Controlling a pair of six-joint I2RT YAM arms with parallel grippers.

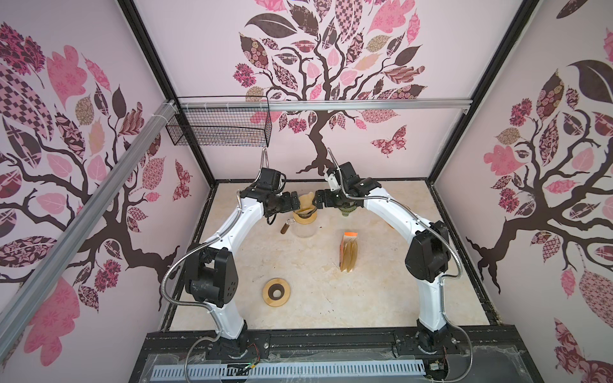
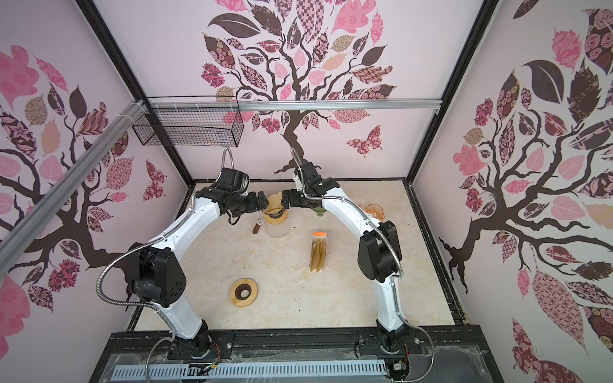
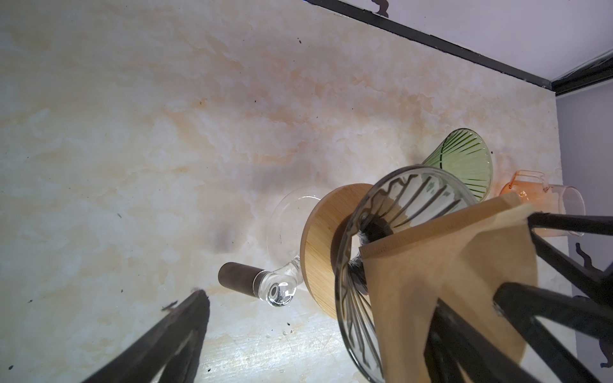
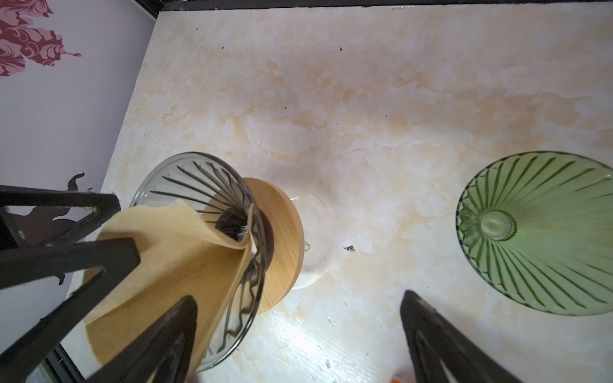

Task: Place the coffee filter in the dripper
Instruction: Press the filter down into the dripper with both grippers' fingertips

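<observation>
I saw the coffee filter [image 3: 447,282] as matt, unbleached brown paper, faintly fibrous. The dripper [image 4: 192,179] was clear, glossy ribbed glass, and its wooden collar [image 4: 282,238] was smooth and pale with a fine straight grain. The carafe [image 3: 285,215] looked like clear glass, its handle [image 3: 237,277] like dark matt wood. The green dripper [image 4: 537,238] was glossy ribbed glass, and the table [image 4: 365,99] had a polished marble look.

I see a tan filter [image 3: 431,282], a clear ribbed dripper [image 3: 408,195], a green ribbed cone [image 4: 537,232], a cream marbled table [image 4: 365,99], and pink walls [image 1: 205,59] with brown tree print.
</observation>
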